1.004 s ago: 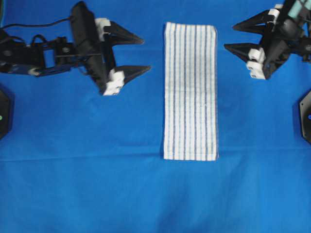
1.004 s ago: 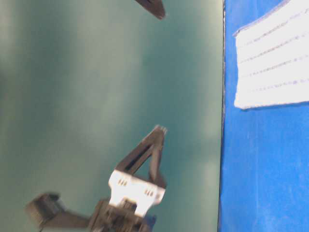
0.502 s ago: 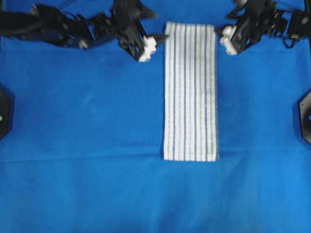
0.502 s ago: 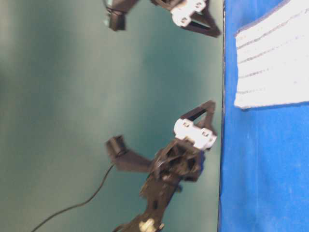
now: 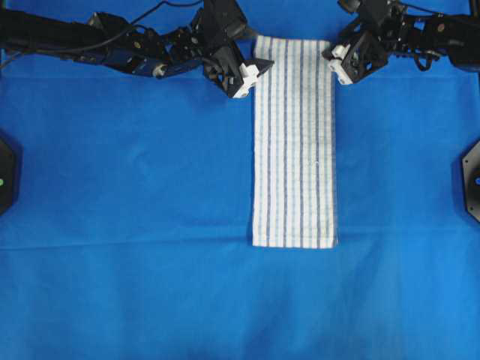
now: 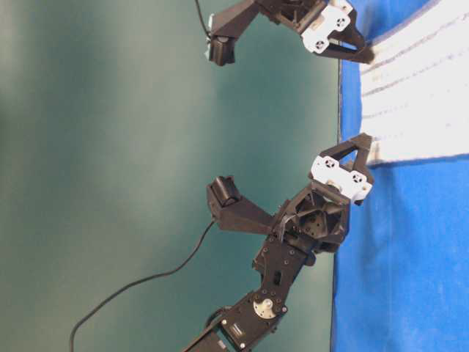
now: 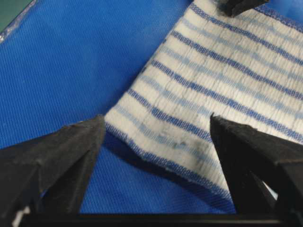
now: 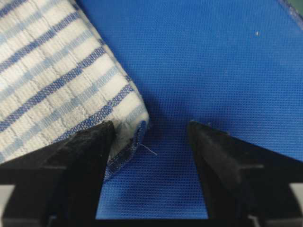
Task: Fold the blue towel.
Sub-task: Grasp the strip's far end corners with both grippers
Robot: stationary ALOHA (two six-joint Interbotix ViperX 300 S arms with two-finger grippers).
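Observation:
The blue towel (image 5: 294, 142), white with thin blue stripes, lies flat as a long strip in the middle of the table. My left gripper (image 5: 251, 73) is down at its far left corner. In the left wrist view that corner (image 7: 142, 125) sits between the wide-apart fingers of the left gripper (image 7: 155, 126), unclamped. My right gripper (image 5: 336, 64) is at the far right corner. In the right wrist view the right gripper (image 8: 150, 127) is open, the towel corner (image 8: 128, 111) against its left finger (image 8: 92, 146). The table-level view shows the towel's far edge (image 6: 418, 95).
A plain solid-blue table covering (image 5: 150, 225) spreads under everything, with a faint crease across it near the towel's near end. Black fixtures sit at the left edge (image 5: 6, 180) and right edge (image 5: 472, 184). Both arms stretch along the far edge.
Both grippers have swung from beside the towel to its far corners and tipped down onto the table. The towel has not moved.

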